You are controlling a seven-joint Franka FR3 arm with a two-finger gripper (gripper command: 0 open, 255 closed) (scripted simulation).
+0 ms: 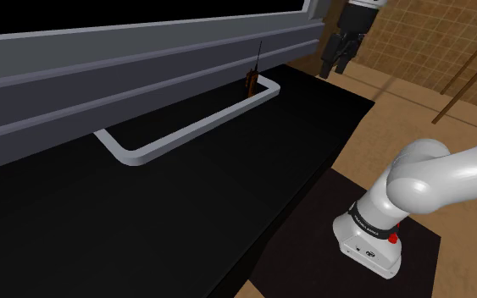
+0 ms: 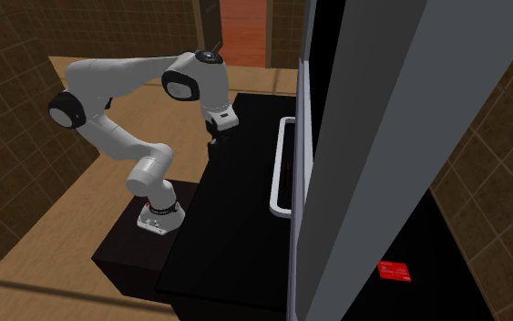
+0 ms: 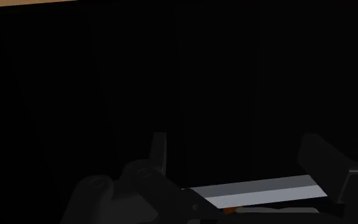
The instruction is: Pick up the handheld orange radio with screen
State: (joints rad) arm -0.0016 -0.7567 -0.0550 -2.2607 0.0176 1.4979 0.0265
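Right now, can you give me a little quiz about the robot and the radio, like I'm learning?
1. True or false: the fingers are holding the radio.
2. Pick one. The radio is: A) standing upright beside the grey rim; B) lying flat on the floor; C) sitting on the robot's stand.
3. Fill in the gap: the counter is coloured ____.

Key: 1 false, the fingers are open and far from it; 2 A; 3 black.
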